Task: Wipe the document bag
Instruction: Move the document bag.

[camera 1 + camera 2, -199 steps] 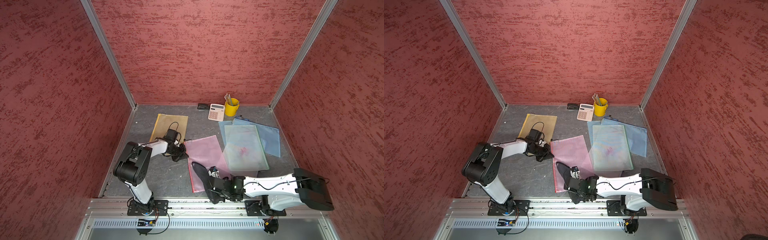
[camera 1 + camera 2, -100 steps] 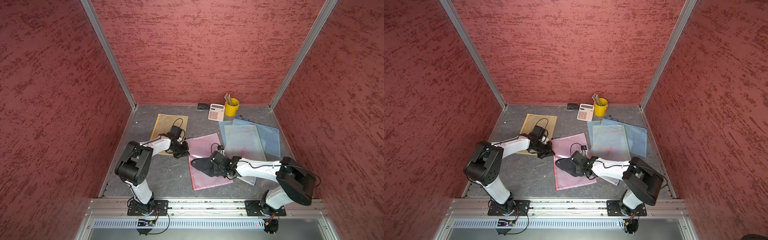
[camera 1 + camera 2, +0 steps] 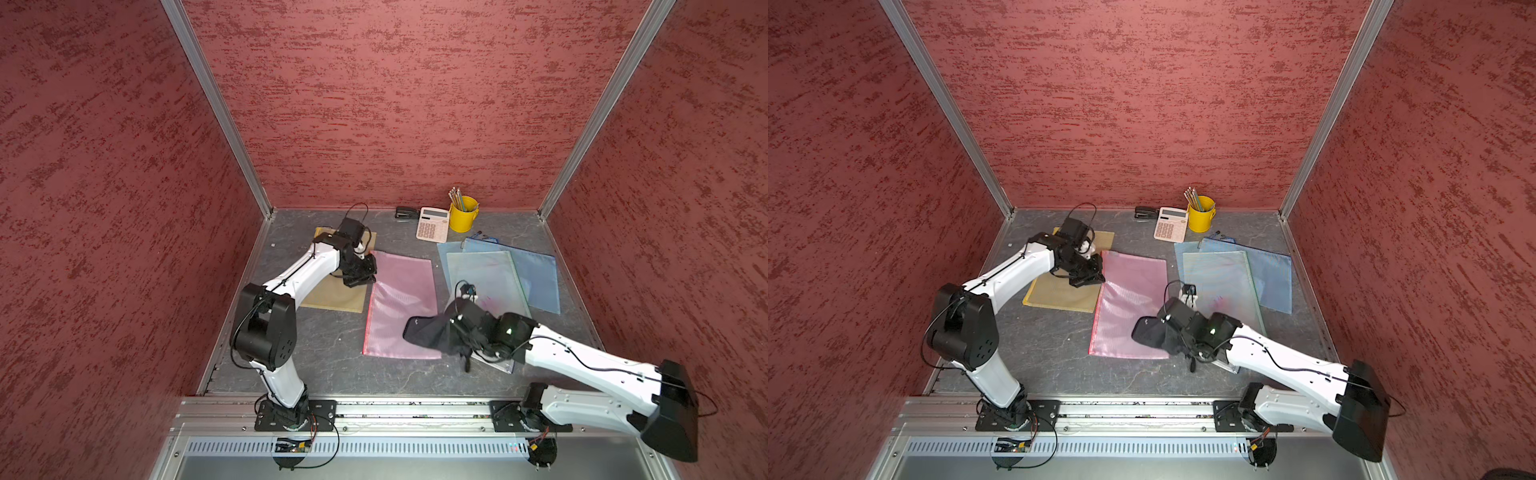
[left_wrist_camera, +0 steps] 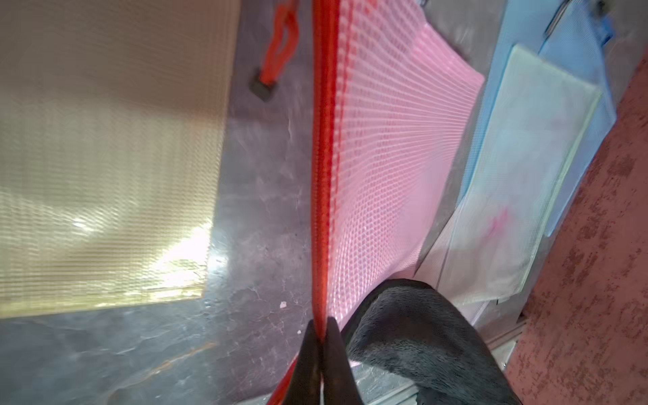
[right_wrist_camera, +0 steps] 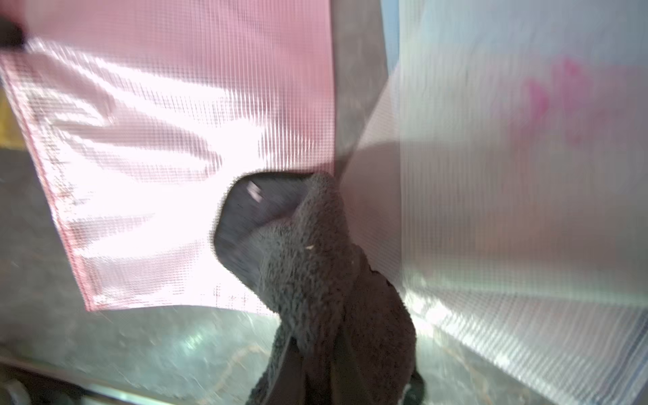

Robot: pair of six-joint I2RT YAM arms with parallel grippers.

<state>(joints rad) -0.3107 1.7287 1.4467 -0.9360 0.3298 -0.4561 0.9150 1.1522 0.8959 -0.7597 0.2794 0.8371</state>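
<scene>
While the yellow bag (image 3: 336,293) lies flat toward 10 o'clock on the table (image 3: 332,361), the left gripper (image 4: 321,350) just beside it is pinched shut on the red zipper edge (image 4: 321,175) of the pink bag (image 3: 401,303), near that bag's 11 o'clock corner. The pink bag, which I take to be the one being wiped, is lifted by its zipper edge over the centre of the table. A dark cloth (image 3: 430,332) hangs in the air over its 5 o'clock corner and past the right edge. The right gripper (image 5: 315,378) is closed on the bunched end of that cloth. Toward 3 o'clock a pale bag (image 3: 490,274) lies on a blue bag (image 3: 538,278). The pale bag carries a pink smear (image 5: 547,94), and its near corner sits under the right wrist.

Several things could go wrong from here. The pink bag is held at a single point, so a stroke across it could swing it around that pinch or buckle the thin plastic. A pull away from the pinch might tug the zipper edge free. The cloth's loose tail hangs close to the pale bag and could snag it and drag it along. Only a bunch of cloth is gripped, so hard pressing may work it out of the jaws.
</scene>
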